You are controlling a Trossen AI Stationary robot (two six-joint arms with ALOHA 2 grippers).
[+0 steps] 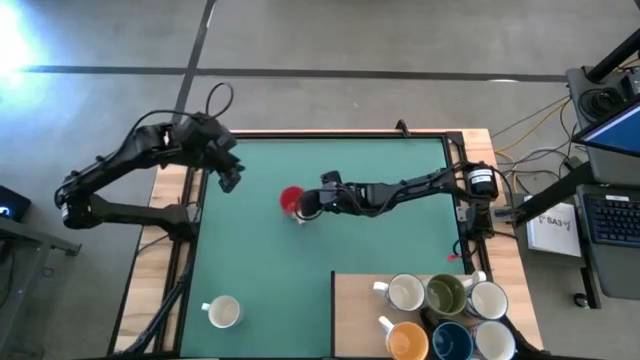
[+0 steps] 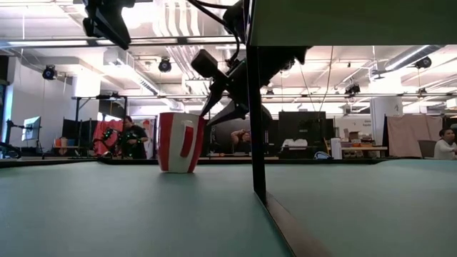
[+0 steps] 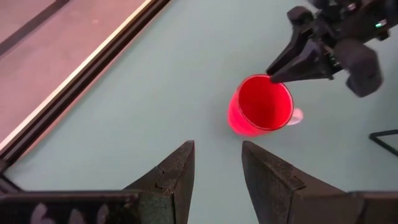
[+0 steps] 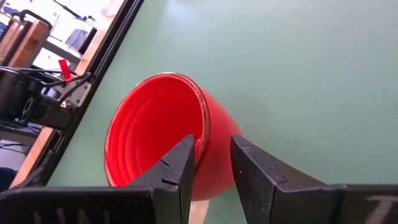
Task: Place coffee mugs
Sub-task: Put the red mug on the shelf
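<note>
A red mug [image 1: 290,198] stands upright on its base on the green mat [image 1: 380,240] near the middle, as the low view [image 2: 177,143] shows. My right gripper [image 1: 303,208] is still part open around its rim. My left gripper [image 1: 229,178] hangs open and empty above the mat's far left; its wrist view looks down on the red mug [image 3: 261,102]. A white mug [image 1: 222,312] stands on the mat near the front left. Several more mugs stand on a wooden board [image 1: 350,310] at the front right: three white, one olive-green inside [image 1: 445,295], one orange [image 1: 407,342], one dark blue [image 1: 450,342]. My right gripper [image 4: 213,155] is at the red mug's rim [image 4: 202,127], not yet holding it, on the side toward the table's right, with one finger [image 4: 177,168] inside the mug and one [image 4: 255,171] outside against the wall. The fingers slant down from the table's right. The mug's base rests on the mat.
The wooden board with its mugs fills the table's front right corner. The mat's raised dark frame [image 1: 200,200] runs along the left and far sides. Cables and a laptop [image 1: 615,215] lie off the table's right.
</note>
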